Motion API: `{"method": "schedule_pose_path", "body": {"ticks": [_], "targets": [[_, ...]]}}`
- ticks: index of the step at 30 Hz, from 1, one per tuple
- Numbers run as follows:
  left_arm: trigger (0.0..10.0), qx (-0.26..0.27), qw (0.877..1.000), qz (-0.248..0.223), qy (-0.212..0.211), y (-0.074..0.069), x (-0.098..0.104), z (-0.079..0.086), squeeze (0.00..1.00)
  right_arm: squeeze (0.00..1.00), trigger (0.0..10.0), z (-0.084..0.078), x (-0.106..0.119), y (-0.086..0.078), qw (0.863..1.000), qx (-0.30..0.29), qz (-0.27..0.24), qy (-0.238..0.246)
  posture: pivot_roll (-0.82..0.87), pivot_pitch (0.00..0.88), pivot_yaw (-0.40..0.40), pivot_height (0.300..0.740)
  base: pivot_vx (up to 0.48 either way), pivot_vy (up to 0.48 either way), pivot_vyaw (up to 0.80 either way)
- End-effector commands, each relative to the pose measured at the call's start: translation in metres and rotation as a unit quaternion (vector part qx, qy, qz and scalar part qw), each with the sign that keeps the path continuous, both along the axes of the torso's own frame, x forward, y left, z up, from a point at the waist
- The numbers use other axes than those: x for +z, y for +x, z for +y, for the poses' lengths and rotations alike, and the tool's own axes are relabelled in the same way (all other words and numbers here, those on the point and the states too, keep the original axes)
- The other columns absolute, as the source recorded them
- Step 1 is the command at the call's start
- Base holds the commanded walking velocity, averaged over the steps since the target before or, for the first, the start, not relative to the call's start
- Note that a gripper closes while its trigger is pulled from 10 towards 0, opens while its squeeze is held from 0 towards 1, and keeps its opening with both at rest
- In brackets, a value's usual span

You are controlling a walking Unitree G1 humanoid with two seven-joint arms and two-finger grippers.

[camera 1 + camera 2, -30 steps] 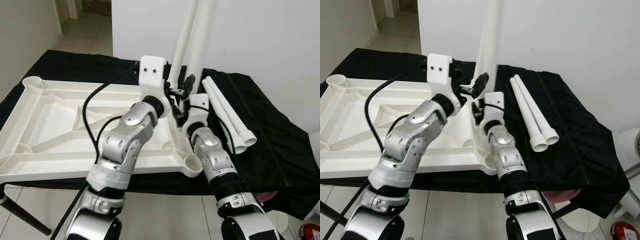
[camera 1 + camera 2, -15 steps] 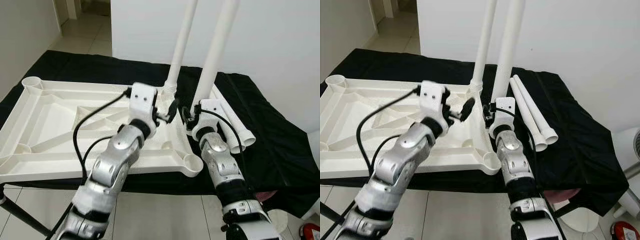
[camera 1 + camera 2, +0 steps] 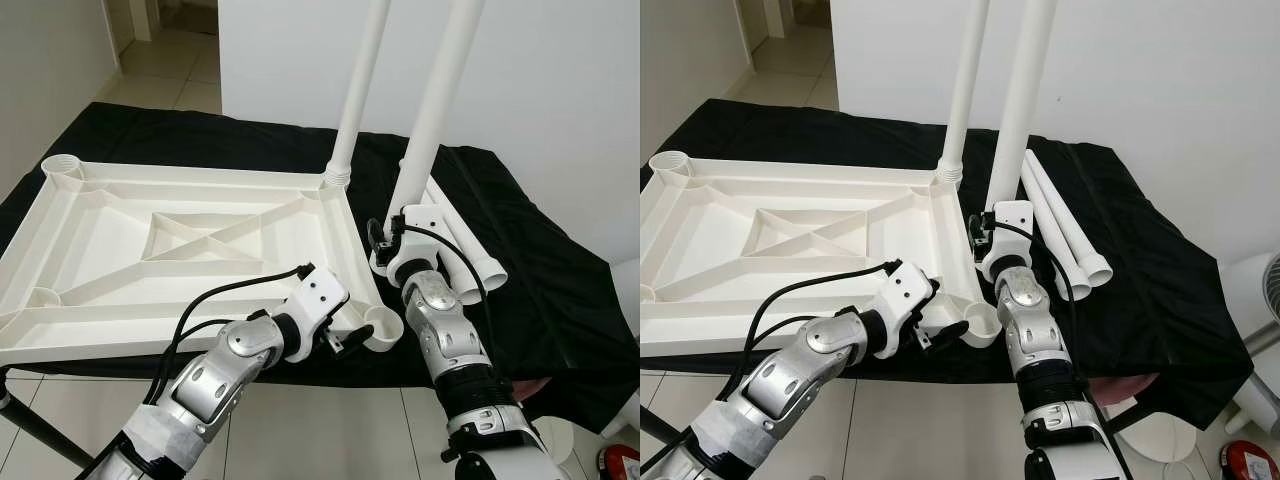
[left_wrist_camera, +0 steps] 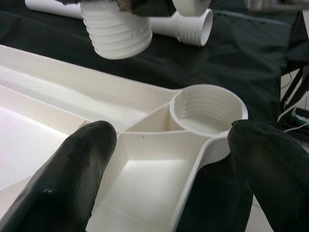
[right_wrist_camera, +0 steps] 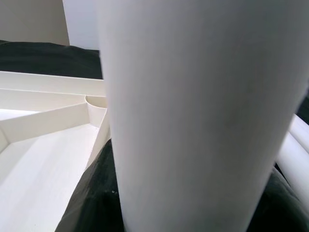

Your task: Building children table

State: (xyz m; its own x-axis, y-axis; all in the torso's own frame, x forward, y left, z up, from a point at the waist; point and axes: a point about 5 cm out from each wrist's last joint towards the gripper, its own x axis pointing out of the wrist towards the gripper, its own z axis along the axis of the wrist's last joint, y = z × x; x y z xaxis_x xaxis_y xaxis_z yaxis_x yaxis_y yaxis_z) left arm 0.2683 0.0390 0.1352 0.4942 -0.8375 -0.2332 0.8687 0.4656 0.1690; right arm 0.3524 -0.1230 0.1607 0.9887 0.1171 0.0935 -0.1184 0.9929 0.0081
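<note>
The white plastic table top point(image 3: 150, 240) lies upside down on a black cloth point(image 3: 530, 300), ribbed underside up, with a round threaded socket at each corner. One white table leg point(image 3: 358, 85) stands upright in the far right corner socket, beside the white wall.

The right gripper point(image 3: 395, 228) holds a second table leg point(image 3: 438, 95) near its lower end, black fingers pinching the tube. The leg is close to upright and tilts slightly. In the left wrist view its threaded lower end point(image 4: 116, 29) hangs above the cloth, apart from the near right socket point(image 4: 207, 104) and not seated in it. The right wrist view shows the tube point(image 5: 193, 116) close up, with the tray's ribs beyond.

The left gripper point(image 3: 945, 335) sits low at the near right corner of the table top. Its fingers point(image 4: 72, 169) are spread apart, one over the tray's inner compartment and the other outside the rim; I cannot tell whether they touch the plastic. The empty threaded socket lies between and just ahead of them.

Two more spare legs point(image 3: 465, 240) lie side by side on the cloth to the right of the table top, flared open ends toward the robot.
</note>
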Motion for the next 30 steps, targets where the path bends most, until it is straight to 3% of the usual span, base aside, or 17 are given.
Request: {"method": "schedule_pose_path", "body": {"ticks": [1, 6, 10, 14, 16, 21, 30], "targets": [[10.0, -0.026, 1.000, 0.008, 0.010, -0.004, -0.006, -0.004, 0.00, 0.00, 10.0, -0.004, 0.008, 0.002, 1.000, -0.008, -0.017, -0.004, 0.03, 0.000, -0.134, 0.740, 0.000, 0.000, 0.00], [10.0, -0.050, 0.998, 0.013, 0.018, -0.009, -0.009, -0.007, 0.00, 0.00, 10.0, -0.004, 0.007, 0.001, 1.000, -0.008, -0.017, -0.007, 0.03, 0.000, -0.134, 0.740, 0.000, 0.000, 0.00], [10.0, -0.068, 0.996, 0.008, 0.054, -0.009, -0.017, -0.009, 0.00, 0.00, 10.0, -0.003, 0.007, 0.001, 1.000, -0.007, -0.017, -0.010, 0.03, 0.000, -0.133, 0.740, 0.000, 0.000, 0.00], [10.0, -0.045, 0.994, -0.014, 0.094, 0.001, -0.024, -0.010, 0.00, 0.00, 10.0, -0.003, 0.008, 0.002, 1.000, -0.008, -0.018, -0.010, 0.03, 0.000, -0.133, 0.740, 0.000, 0.000, 0.00], [10.0, -0.045, 0.994, -0.014, 0.094, 0.001, -0.024, -0.010, 0.00, 0.00, 10.0, -0.003, 0.008, 0.002, 1.000, -0.008, -0.018, -0.010, 0.03, 0.000, -0.133, 0.740, 0.000, 0.000, 0.00], [10.0, 0.021, 0.994, -0.038, 0.103, 0.023, -0.019, -0.009, 0.00, 0.00, 10.0, -0.002, 0.008, 0.001, 1.000, -0.008, -0.018, -0.009, 0.02, 0.000, -0.130, 0.740, 0.000, 0.000, 0.00], [10.0, 0.063, 0.991, -0.062, 0.096, 0.040, -0.008, -0.007, 0.00, 0.00, 10.0, -0.001, 0.005, -0.001, 1.000, -0.005, -0.013, -0.007, 0.01, 0.000, -0.131, 0.740, 0.000, 0.000, 0.00]]}}
